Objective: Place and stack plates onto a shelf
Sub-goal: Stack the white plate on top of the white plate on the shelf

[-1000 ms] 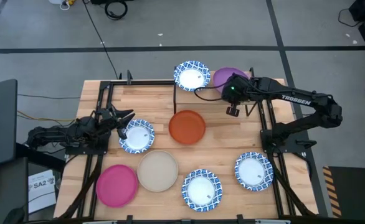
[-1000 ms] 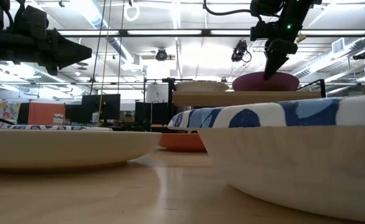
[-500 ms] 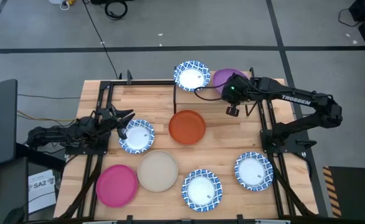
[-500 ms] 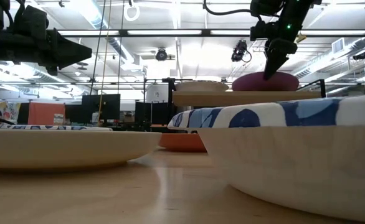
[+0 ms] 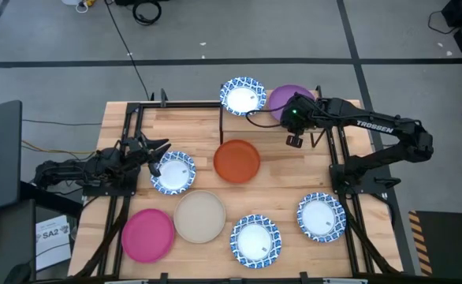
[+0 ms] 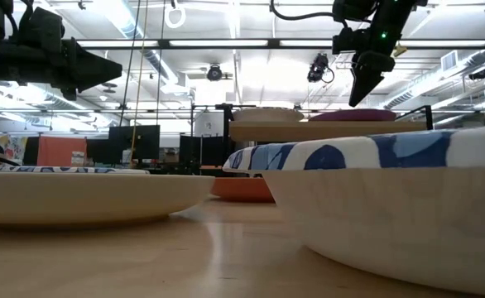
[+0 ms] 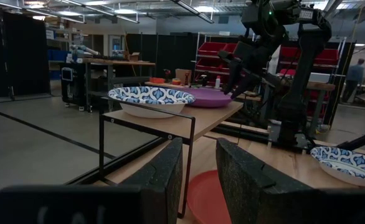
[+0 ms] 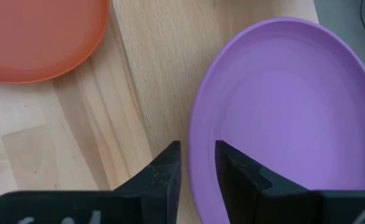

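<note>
The purple plate (image 5: 282,96) (image 6: 362,115) lies flat on the shelf (image 5: 266,126) (image 6: 309,131), beside a blue-rimmed white plate (image 5: 243,95) (image 7: 151,99). My right gripper (image 5: 288,117) (image 6: 358,98) points down just above the purple plate's near rim (image 8: 195,143). It is narrowly open and clear of the plate. My left gripper (image 5: 158,152) (image 7: 199,162) waits raised at the table's left, narrowly open, by another blue-rimmed plate (image 5: 172,172).
On the tabletop lie an orange plate (image 5: 236,160) just in front of the shelf, a beige plate (image 5: 200,215), a pink plate (image 5: 147,234) and three blue-rimmed plates (image 5: 255,239) (image 5: 321,216). Black frame rails (image 5: 128,126) run along both sides of the table.
The purple plate stood tilted on the shelf, its raised edge at my right gripper's fingertips. It has dropped and now lies flat on the board. My right gripper has let go and kept its place above it.
</note>
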